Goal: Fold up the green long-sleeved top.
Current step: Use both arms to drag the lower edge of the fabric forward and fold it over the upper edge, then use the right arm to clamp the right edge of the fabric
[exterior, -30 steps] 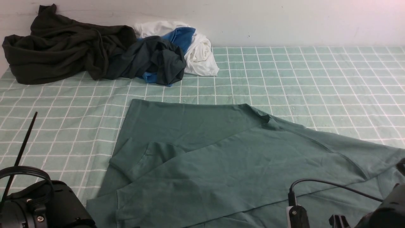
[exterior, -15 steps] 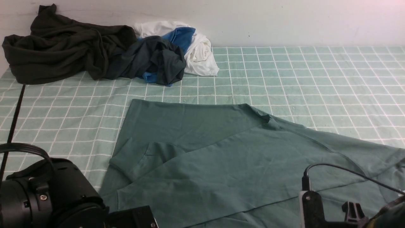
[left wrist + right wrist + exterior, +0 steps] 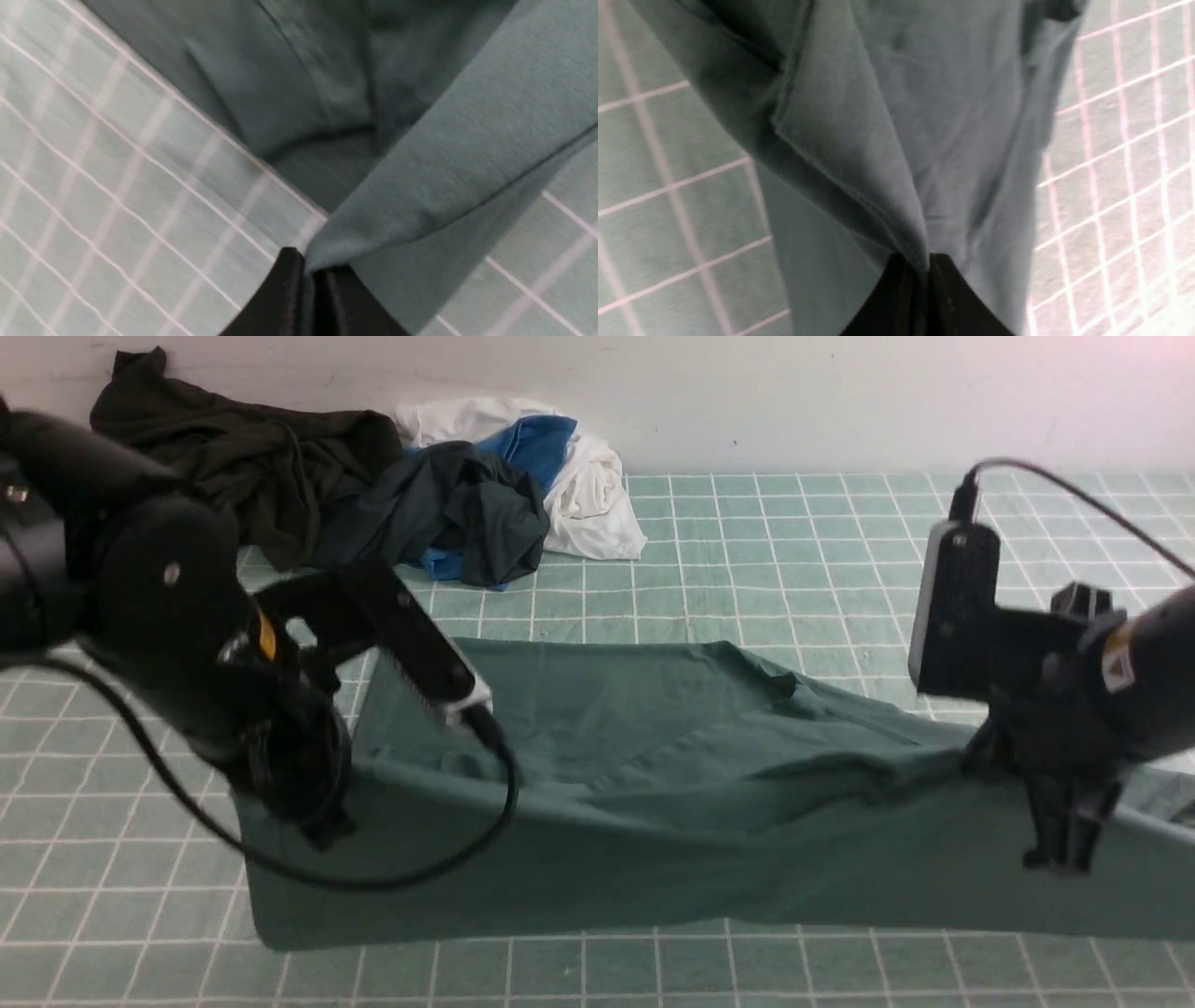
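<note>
The left claw (image 3: 303,280) is closed on a gathered edge of the green long-sleeved top (image 3: 607,868); its fingertips pinch the fabric between them. The right claw (image 3: 920,284) is likewise closed and clamps a second gathered portion of the same garment. Between the two grip points the top is lifted into a suspended span that sags slightly at mid-length, and its lower edge hangs toward the robot's side of the bench (image 3: 653,980). The far portion of the garment lies on the bench, beyond the raised span, with a small crumpled fold near the middle of its far edge. The bench carries a green cloth with a white grid pattern (image 3: 896,569), which shows both beyond the top and on the robot's side of it. At the far left of the bench, well apart from the raised span, a pile of garments is positioned near the white wall (image 3: 840,401). The pile comprises a very dark olive-black garment (image 3: 252,457), a dark charcoal-navy garment (image 3: 448,509), a blue item (image 3: 537,448) and a white item (image 3: 597,504). The left arm (image 3: 168,569) partly covers the olive-black garment in the front view. Both arms appear blurred in that view.
</note>
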Available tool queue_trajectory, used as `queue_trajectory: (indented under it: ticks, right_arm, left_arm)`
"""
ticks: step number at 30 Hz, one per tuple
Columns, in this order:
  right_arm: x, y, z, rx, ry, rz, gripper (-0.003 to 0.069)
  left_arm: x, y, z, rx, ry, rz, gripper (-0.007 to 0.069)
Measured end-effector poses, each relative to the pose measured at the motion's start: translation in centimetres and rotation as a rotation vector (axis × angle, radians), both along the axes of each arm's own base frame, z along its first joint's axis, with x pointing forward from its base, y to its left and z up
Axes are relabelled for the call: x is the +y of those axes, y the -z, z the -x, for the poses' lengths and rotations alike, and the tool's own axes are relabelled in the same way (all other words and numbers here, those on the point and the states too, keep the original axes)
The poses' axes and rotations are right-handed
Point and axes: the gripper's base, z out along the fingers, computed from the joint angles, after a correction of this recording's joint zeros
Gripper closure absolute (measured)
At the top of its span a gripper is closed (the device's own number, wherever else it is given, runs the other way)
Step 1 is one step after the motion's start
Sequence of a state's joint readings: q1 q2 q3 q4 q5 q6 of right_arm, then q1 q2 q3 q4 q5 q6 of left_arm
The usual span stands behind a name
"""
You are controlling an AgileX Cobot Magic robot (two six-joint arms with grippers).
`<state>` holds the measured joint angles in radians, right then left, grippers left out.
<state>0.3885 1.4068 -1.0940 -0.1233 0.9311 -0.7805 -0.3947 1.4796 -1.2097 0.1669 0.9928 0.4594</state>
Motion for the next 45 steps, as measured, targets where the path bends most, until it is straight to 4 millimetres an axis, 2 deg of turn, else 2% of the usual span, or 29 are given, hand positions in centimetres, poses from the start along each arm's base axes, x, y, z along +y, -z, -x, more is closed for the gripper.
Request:
queue_trajectory:
  ticks: [1, 2, 3, 4, 5, 6, 10, 13, 14, 17, 20, 21, 22, 24, 27, 28, 32, 36, 38, 39, 41, 45]
  right_arm:
    - [-0.2, -0.4, -1.5, -0.016, 0.013, -0.011, 0.065]
    - [-0.3, -0.2, -1.7, -0.008, 0.018, -0.008, 0.065]
    - [-0.3, -0.2, -4.3, -0.027, 0.034, -0.026, 0.065]
    - [-0.5, -0.1, -5.5, -0.036, 0.048, -0.034, 0.065]
    - [-0.4, -0.3, -5.8, -0.045, 0.051, -0.039, 0.065]
    - [-0.6, 0.5, -8.1, -0.058, 0.071, -0.048, 0.065]
    - [-0.5, 2.8, -13.3, -0.097, 0.1, -0.068, 0.0646]
    - [0.0, 5.2, -16.1, -0.098, 0.109, -0.075, 0.0622]
    - [0.0, 5.3, -16.3, -0.099, 0.11, -0.077, 0.0618]
    - [0.6, 7.5, -18.4, -0.098, 0.155, -0.113, 0.0524]
    - [0.4, 8.0, -19.3, -0.103, 0.258, -0.185, 0.0412]
    - [0.1, 7.8, -19.5, -0.104, 0.309, -0.217, 0.0368]
    - [0.0, 7.8, -19.5, -0.102, 0.322, -0.223, 0.036]
    - [-1.1, 7.1, -19.8, -0.08, 0.488, -0.309, 0.0267]
    - [-3.3, 6.0, -19.4, 0.0, 0.695, -0.357, 0.0191]
    - [-3.7, 6.0, -19.3, 0.007, 0.718, -0.361, 0.0189]
    - [-8.2, 5.6, -17.6, 0.16, 0.937, -0.317, 0.0177]
    - [-12.1, 6.4, -15.5, 0.254, 1.067, -0.31, 0.0211]
    - [-13.8, 7.1, -13.8, 0.288, 1.134, -0.328, 0.0234]
    - [-13.8, 7.2, -13.6, 0.29, 1.135, -0.329, 0.0235]
    - [-15.8, 8.4, -11.5, 0.306, 1.219, -0.355, 0.0248]
    - [-18.6, 10.3, -9.6, 0.315, 1.324, -0.372, 0.0249]
  left_arm:
    - [0.0, -0.5, -1.5, -0.023, 0.0, 0.001, 0.0607]
    - [0.0, -0.2, -1.7, -0.016, 0.0, -0.003, 0.0607]
    - [-0.1, -0.6, -4.5, -0.053, 0.002, -0.002, 0.0607]
    - [-0.1, -0.6, -6.1, -0.07, 0.003, -0.004, 0.0607]
    - [-0.1, -1.0, -6.3, -0.081, 0.002, -0.001, 0.0607]
    - [-0.1, -0.6, -8.8, -0.104, -0.006, 0.0, 0.0607]
    - [0.0, 1.8, -14.7, -0.148, -0.031, 0.007, 0.0607]
    - [0.4, 4.6, -17.8, -0.146, -0.058, 0.01, 0.0606]
    - [0.5, 5.2, -18.1, -0.139, -0.065, 0.009, 0.0606]
    - [1.4, 8.9, -20.3, -0.117, -0.124, 0.023, 0.0578]
    - [2.3, 10.5, -21.2, -0.127, -0.152, 0.033, 0.0511]
    - [2.7, 10.6, -21.4, -0.138, -0.163, 0.039, 0.048]
    - [2.7, 10.6, -21.5, -0.141, -0.162, 0.04, 0.048]
    - [3.5, 10.4, -21.8, -0.16, -0.211, 0.064, 0.0387]
    - [4.0, 9.5, -21.9, -0.146, -0.306, 0.117, 0.0288]
    - [4.0, 9.4, -21.9, -0.142, -0.318, 0.124, 0.0278]
    - [3.6, 8.0, -21.3, -0.032, -0.405, 0.2, 0.0235]
    - [2.2, 7.5, -20.7, 0.058, -0.404, 0.271, 0.0277]
    - [1.4, 7.5, -20.3, 0.095, -0.376, 0.29, 0.0328]
    - [1.4, 7.5, -20.3, 0.098, -0.373, 0.291, 0.034]
    - [1.0, 7.5, -20.1, 0.125, -0.341, 0.301, 0.0429]
    - [0.9, 7.6, -19.9, 0.144, -0.324, 0.296, 0.0564]
